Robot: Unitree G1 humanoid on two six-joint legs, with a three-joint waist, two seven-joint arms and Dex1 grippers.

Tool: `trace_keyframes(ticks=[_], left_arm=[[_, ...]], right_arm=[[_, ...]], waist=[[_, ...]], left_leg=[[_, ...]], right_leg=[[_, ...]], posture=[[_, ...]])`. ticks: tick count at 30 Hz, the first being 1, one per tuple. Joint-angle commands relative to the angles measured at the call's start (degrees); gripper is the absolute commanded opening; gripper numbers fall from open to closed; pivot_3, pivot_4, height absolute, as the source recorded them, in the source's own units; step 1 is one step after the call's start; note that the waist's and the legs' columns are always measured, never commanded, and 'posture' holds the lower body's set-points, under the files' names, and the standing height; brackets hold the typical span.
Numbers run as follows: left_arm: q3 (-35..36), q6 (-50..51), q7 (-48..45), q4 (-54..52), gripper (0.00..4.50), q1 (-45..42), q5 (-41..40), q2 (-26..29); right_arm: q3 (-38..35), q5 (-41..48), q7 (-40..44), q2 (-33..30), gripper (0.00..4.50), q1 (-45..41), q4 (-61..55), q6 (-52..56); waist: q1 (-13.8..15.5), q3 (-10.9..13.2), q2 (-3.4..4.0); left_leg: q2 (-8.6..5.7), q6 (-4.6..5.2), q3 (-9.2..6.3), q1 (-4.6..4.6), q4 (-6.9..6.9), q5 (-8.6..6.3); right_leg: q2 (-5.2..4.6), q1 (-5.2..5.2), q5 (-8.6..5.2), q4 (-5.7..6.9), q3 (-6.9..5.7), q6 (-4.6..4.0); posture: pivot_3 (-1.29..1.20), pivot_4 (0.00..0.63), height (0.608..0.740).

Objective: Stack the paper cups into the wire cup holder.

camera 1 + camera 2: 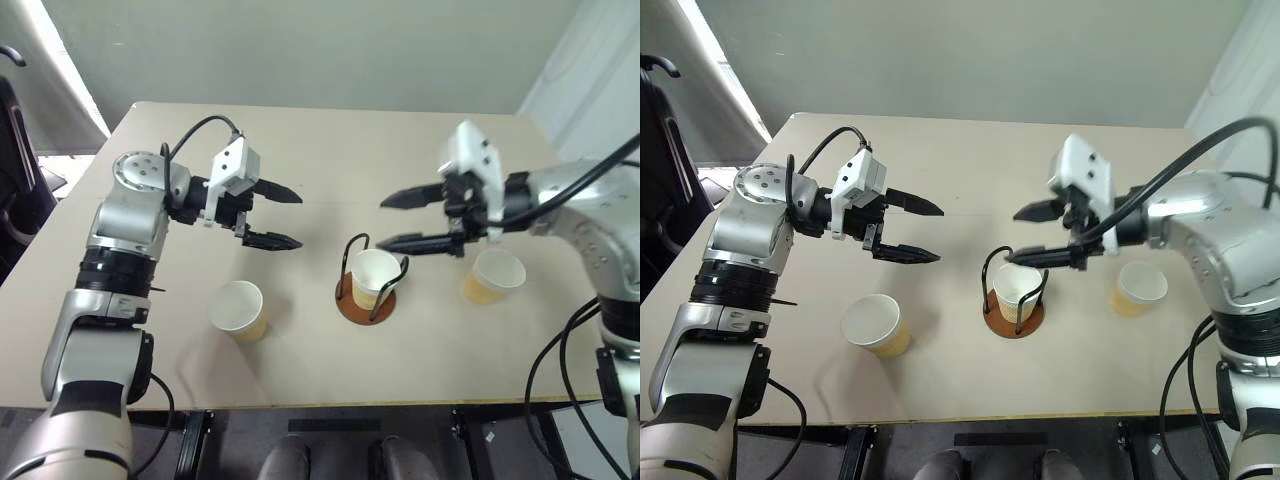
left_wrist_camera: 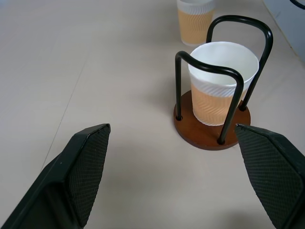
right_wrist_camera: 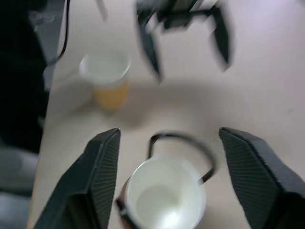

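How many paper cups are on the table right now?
3: one paper cup sits inside the wire cup holder, one stands to its left, one to its right. None looks hidden.

Wire cup holder (image 3: 178, 143): showing smeared in the right wrist view, its base lying hidden under the seated cup (image 3: 164, 198), whose lower rim is running off the frame at 6 o'clock. Left gripper (image 3: 183, 33): appearing motion-blurred at 12 o'clock there. Far cup (image 2: 194, 19): being cropped at the left wrist view's 12 o'clock edge.
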Motion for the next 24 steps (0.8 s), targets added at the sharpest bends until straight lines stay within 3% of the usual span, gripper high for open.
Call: trace_keyframes(ticks=[1, 9, 16, 24], left_arm=[[1.6, 0.7, -0.6, -2.6, 4.5, -0.9, -1.7, 0.2], [1.4, 5.9, -3.8, -6.4, 4.5, 0.1, -5.6, 0.6], [0.7, 6.9, -3.9, -6.8, 4.5, -0.1, -6.3, 0.7], [0.2, 6.3, -3.6, -7.0, 4.5, 0.5, -5.7, 0.9]], right_arm=[[-4.1, 3.5, 0.3, -2.3, 3.35, 0.9, -1.9, 1.9], [-8.0, 6.4, 0.7, -9.1, 3.35, 7.5, -3.9, 3.3], [-6.1, -3.1, 5.1, -21.3, 3.35, 19.8, -3.4, -8.6], [-7.1, -9.6, 7.4, -26.0, 3.35, 27.9, 1.4, -18.1]], waist=[[0.0, 0.0, 0.0], [0.0, 0.0, 0.0], [0.1, 0.0, 0.0], [0.1, 0.0, 0.0]], left_leg=[[0.0, 0.0, 0.0, -0.01, 0.0, 0.0], [0.0, 0.0, 0.05, -0.01, 0.02, 0.0], [-0.01, 0.0, 0.04, 0.0, 0.05, 0.0], [-0.01, 0.01, 0.08, 0.05, 0.08, -0.01]], right_leg=[[-0.01, 0.0, 0.0, 0.01, 0.01, 0.0], [0.0, 0.0, -0.01, 0.05, 0.03, 0.01], [-0.05, 0.07, -0.01, 0.07, 0.04, 0.04], [-0.03, 0.1, 0.0, 0.12, 0.07, 0.07]], posture=[[0.0, 0.15, 0.74], [0.0, 0.15, 0.74], [0.0, 0.15, 0.74], [0.0, 0.15, 0.74]])
